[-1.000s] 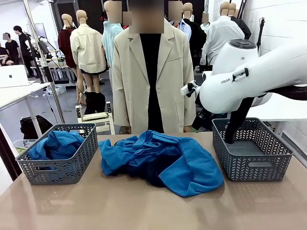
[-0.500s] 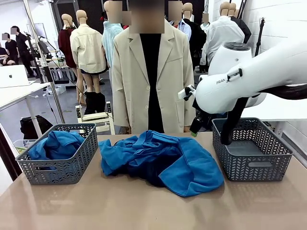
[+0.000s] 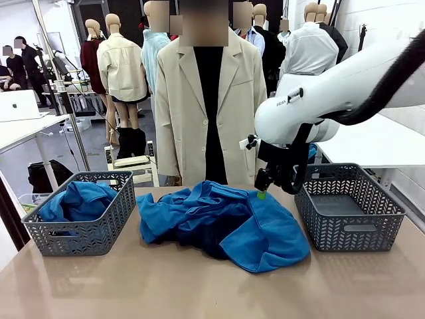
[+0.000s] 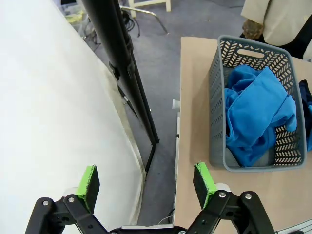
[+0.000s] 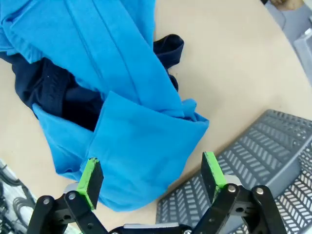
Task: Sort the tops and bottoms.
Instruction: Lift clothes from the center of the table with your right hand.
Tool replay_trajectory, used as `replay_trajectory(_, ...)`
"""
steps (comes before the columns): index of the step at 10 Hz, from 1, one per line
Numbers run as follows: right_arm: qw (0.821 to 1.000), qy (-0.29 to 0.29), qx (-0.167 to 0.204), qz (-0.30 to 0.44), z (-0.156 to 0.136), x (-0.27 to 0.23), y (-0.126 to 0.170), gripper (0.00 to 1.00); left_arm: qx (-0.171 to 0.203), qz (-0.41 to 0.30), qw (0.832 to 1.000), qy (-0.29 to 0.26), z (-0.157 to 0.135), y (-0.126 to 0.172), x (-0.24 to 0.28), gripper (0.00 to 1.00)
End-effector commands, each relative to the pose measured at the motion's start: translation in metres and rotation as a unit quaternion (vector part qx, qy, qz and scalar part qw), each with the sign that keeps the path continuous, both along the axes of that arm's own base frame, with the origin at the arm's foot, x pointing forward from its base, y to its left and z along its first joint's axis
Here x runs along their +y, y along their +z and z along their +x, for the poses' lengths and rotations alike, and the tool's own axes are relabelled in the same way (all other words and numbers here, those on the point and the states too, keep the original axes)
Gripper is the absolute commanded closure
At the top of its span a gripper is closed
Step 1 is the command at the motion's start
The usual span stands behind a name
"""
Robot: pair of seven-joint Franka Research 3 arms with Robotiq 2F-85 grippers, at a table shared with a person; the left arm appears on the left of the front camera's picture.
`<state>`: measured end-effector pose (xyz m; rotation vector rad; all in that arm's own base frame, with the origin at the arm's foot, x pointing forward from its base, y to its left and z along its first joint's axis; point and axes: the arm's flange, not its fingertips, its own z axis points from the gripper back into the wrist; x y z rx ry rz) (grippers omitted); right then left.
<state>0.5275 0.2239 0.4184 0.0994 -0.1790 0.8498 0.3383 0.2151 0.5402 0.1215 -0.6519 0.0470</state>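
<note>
1. Tops (image 3: 229, 222) first, front view: bright blue shirts heaped in the middle of the bench (image 3: 199, 292), with the bottoms (image 3: 196, 242) peeking out dark navy under the heap's front edge. One more blue shirt (image 3: 80, 199) sits in the left basket (image 3: 86, 236), and the right basket (image 3: 348, 229) stands just right of the heap. Readable stuff: "FRAN" on the right arm (image 3: 312, 100), the rest curving out of sight, plus an apple-shaped logo on a laptop lid (image 3: 16, 105) way off left. The right jaws hang over the heap's far right corner, next to the right basket. I can't judge the gap from this angle. A person in a beige jacket (image 3: 206, 113) stands behind the bench.
2. Left wrist view: the left jaws are spread wide with nothing between them, hanging off the bench end over the floor (image 4: 165, 63). The left basket (image 4: 217, 122) with its blue shirt (image 4: 253, 112) lies ahead toward the picture's right, well apart from the pads.
3. Right wrist view: the right jaws are also spread wide, holding nothing, looking down on the heap. The blue tops (image 5: 126, 87) run up the picture from between the green pads (image 5: 90, 176), and the navy bottoms (image 5: 58, 87) are tucked under a blue fold at picture left. A corner of the right basket (image 5: 258, 151) sits by the other pad. The cloth looks clear of the pads.
</note>
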Motion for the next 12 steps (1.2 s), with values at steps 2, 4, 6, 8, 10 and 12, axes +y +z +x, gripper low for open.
replay_trajectory(2,0.999,0.008,0.049,0.011,0.021,0.002,-0.015,0.00,0.005,0.008,1.000,-0.004,0.000,0.001,0.002,0.00)
replay_trajectory(4,0.998,0.014,0.061,-0.001,0.024,0.007,-0.033,0.00,0.005,0.008,1.000,-0.004,0.000,0.001,0.002,0.00)
replay_trajectory(6,0.998,0.009,0.062,-0.013,0.020,0.011,-0.046,0.00,0.005,0.008,1.000,-0.004,0.000,0.001,0.002,0.00)
replay_trajectory(8,0.998,0.003,0.057,-0.014,0.015,0.012,-0.052,0.00,0.005,0.008,1.000,-0.004,0.000,0.001,0.002,0.00)
replay_trajectory(10,0.999,0.008,0.044,-0.014,0.010,0.012,-0.052,0.18,0.005,0.008,1.000,-0.004,0.000,0.001,0.002,0.00)
replay_trajectory(12,0.999,0.006,0.042,-0.021,0.008,0.013,-0.049,0.57,0.005,0.008,1.000,-0.004,0.000,0.001,0.002,0.00)
